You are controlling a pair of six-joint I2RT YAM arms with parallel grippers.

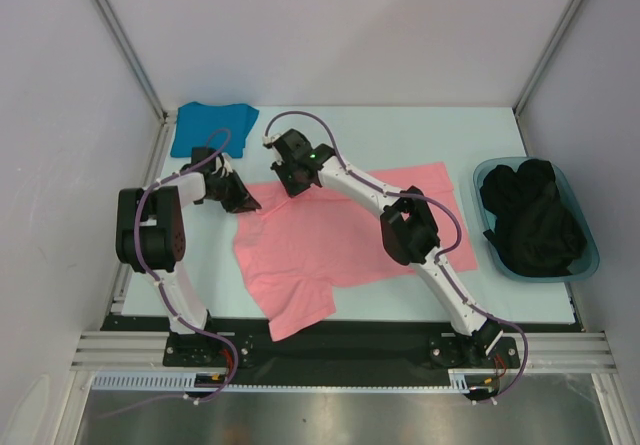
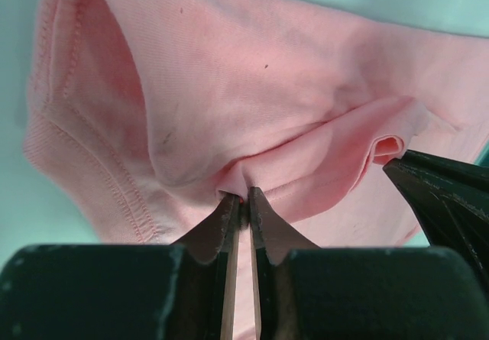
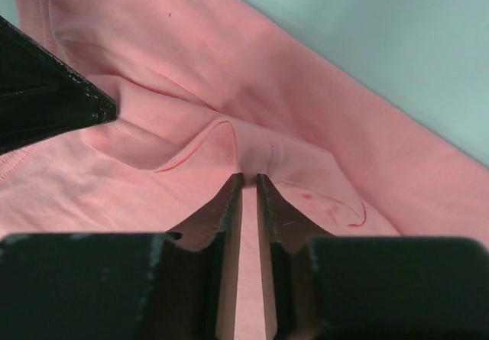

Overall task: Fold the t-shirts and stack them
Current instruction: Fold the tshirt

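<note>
The salmon pink t-shirt (image 1: pixel 330 240) lies spread over the middle of the table, one corner hanging over the near edge. My left gripper (image 1: pixel 243 197) is shut on a pinched fold of it near a sleeve hem (image 2: pixel 243 195). My right gripper (image 1: pixel 290 177) is closing on another fold of the pink shirt (image 3: pixel 248 173) close by, at the shirt's far left part. Each wrist view shows the other gripper's black finger beside it. The teal-blue t-shirt (image 1: pixel 210 125) lies folded at the far left corner.
A translucent teal tub (image 1: pixel 585 227) with dark clothes (image 1: pixel 530 215) stands at the right edge. Grey walls enclose the table on three sides. The arms' bases sit on the rail at the near edge.
</note>
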